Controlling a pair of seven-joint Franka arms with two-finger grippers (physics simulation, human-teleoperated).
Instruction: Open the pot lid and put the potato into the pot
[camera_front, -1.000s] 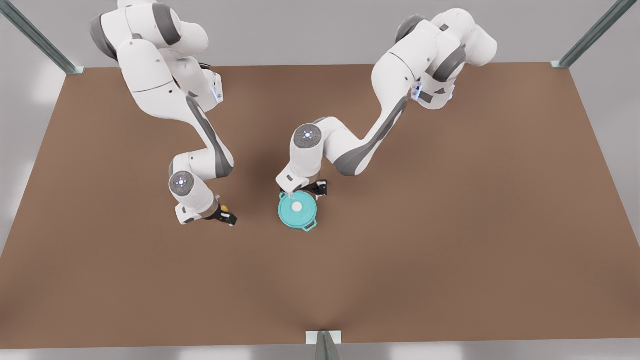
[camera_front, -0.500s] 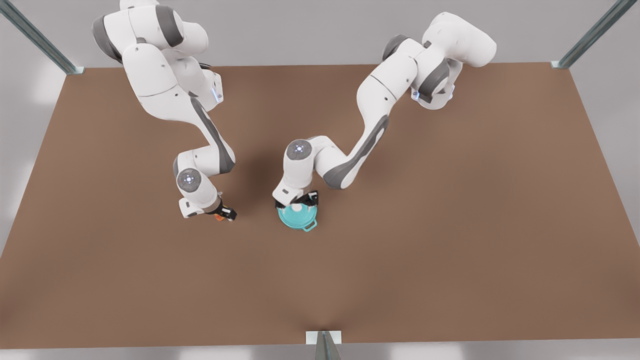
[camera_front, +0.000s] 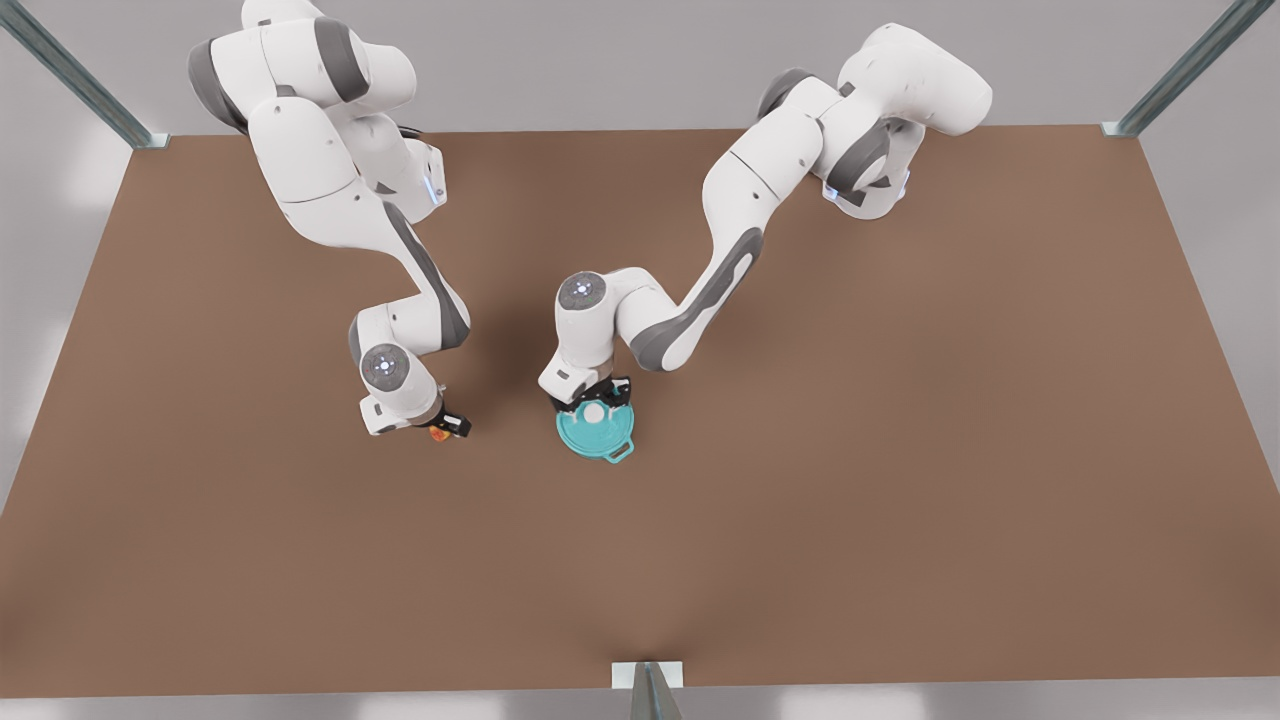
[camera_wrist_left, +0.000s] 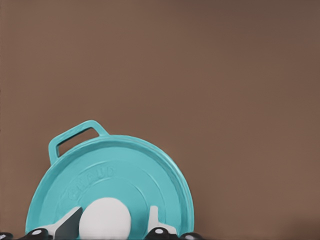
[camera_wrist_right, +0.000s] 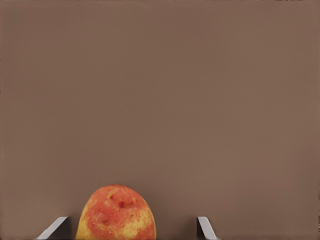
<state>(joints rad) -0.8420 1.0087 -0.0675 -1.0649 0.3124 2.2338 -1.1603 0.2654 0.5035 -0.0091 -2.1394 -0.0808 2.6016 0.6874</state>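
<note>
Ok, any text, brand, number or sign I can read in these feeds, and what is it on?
Pot lid: raised lettering embossed in an arc above the white knob, too blurred to read.
Potato, table, arms: no text, numbers or signs.
The left end effector straddles the knob with its fingers open; the right end effector is open around the potato.

Teal pot lid (camera_wrist_left: 130, 175) with white knob (camera_wrist_left: 105, 218), yellow-orange potato (camera_wrist_right: 116, 214) mottled red, perhaps speckled, brown table (camera_front: 900, 450).
</note>
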